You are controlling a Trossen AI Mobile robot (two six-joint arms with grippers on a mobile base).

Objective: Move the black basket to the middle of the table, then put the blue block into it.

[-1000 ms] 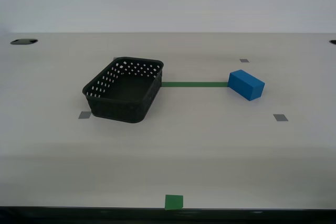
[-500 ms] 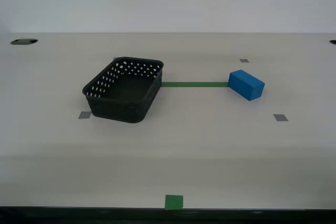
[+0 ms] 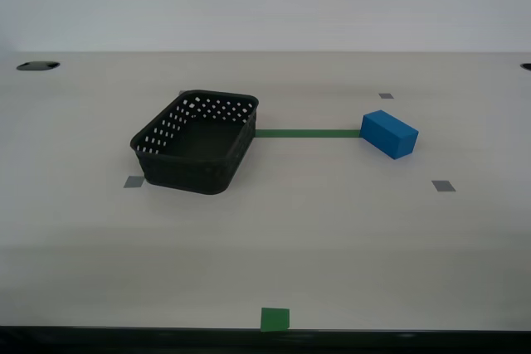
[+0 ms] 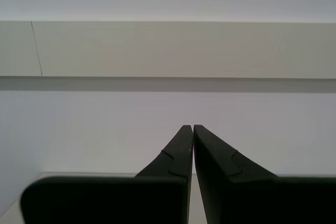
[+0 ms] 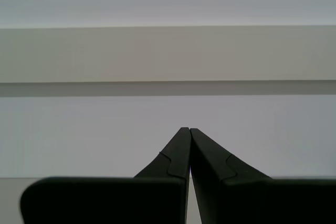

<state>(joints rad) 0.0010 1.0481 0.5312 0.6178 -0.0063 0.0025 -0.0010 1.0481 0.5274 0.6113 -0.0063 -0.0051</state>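
First gripper [image 5: 189, 129]: my first gripper's jaws are pressing together tip to tip, clamping nothing; it is pointing at a pale wall, with no task thing showing in its wrist view.
Second gripper [image 4: 192, 126]: my second gripper's jaws are likewise meeting at the tips, holding nothing, and facing the same kind of pale wall; a sliver of light surface is showing under it.
Arms: neither arm is appearing in the exterior view.
Basket [image 3: 197, 142]: it is sitting upright and empty on the table [image 3: 332, 230], toward the exterior view's left of the middle; its long axis is running diagonally, from the near corner at the exterior view's left up to the far corner at the right, open side facing up.
Strip [image 3: 307, 133]: a green tape strip is lying flat between basket and block, one end meeting the basket's far right corner, the other reaching the block.
Block [image 3: 389, 133]: it is lying flat at the strip's right end, well apart from the basket; its long axis is slanting from far-left to near-right, a short end facing the camera.
Grey squares: one [image 3: 133, 181] is lying just beside the basket's near left corner, one [image 3: 443, 186] in front of the block, one [image 3: 386, 95] behind it.
Green square [image 3: 275, 319]: it is sitting at the table's near edge, about centre.
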